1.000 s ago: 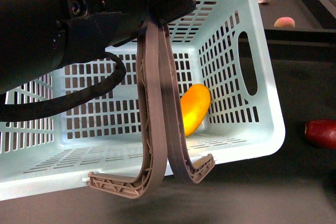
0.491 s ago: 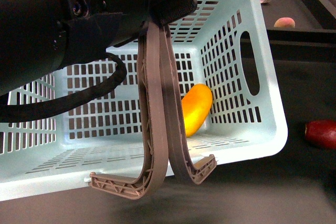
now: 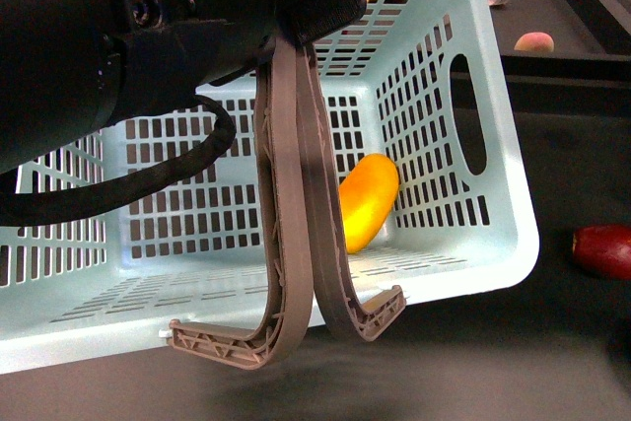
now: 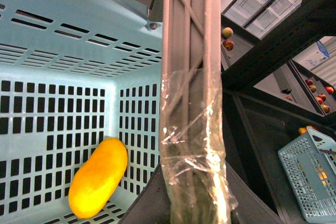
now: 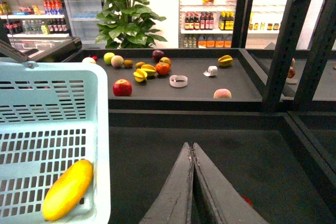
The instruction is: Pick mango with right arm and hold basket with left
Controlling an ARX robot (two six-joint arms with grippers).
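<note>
Fingers [image 4: 148,206] of the left gripper [image 4: 195,198] clamp the two taupe handles [image 3: 296,204] of the aqua basket [image 3: 513,253], where the mango [image 3: 363,202] lies in a floor corner, long axis slanting up against the slotted wall, while the right gripper [image 5: 190,149] hangs pressed together, empty.

No text, brand or number is legible. The labels on the shelf bottles [image 5: 210,22], at twelve o'clock from the right wrist camera, are too small to read.
</note>
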